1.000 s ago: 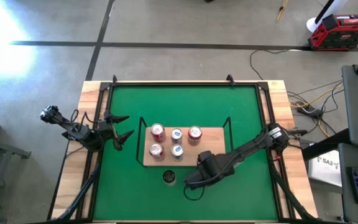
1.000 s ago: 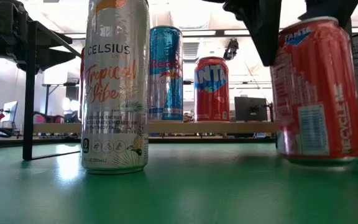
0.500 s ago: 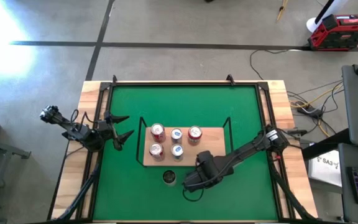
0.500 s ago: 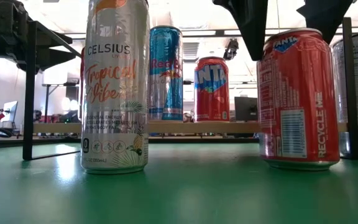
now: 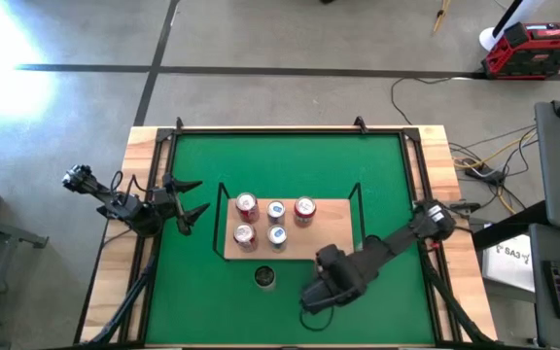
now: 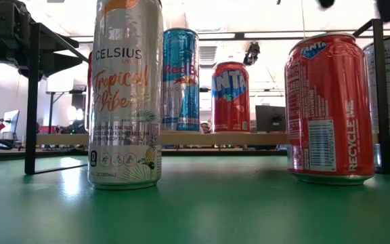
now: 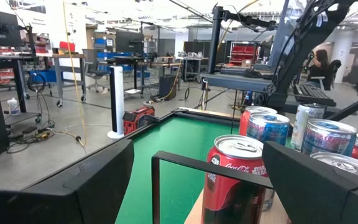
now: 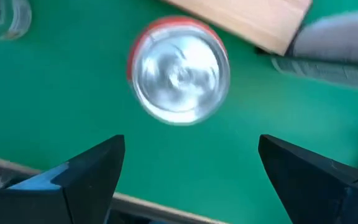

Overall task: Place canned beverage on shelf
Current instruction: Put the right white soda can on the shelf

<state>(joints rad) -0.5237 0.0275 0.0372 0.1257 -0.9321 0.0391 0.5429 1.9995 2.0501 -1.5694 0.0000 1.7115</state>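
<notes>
I see the red Fanta can standing upright on the green mat, just off the near edge of the shelf and not on it. From the right wrist camera its silver top sits between and ahead of my right gripper's fingers, with nothing touching it. The right gripper hangs above the mat close to the table's near edge, claw spread wide and holding nothing.

The shelf is the light-wood board with the thin black wire frame in the middle of the mat. Five cans stand on it in two rows: a red can, a blue one and another red one at the back, then a red and a blue in front. In the low view a blue Red Bull can and a second Fanta can stand on the board.

A tall pale Celsius can stands on the mat just in front of the shelf, to the left of the loose Fanta can and apart from it.

My left gripper waits over the mat's left edge, well clear of the shelf, fingers spread and empty. Its wrist camera looks across the shelf's wire end at a Coca-Cola can and the cans behind it.
</notes>
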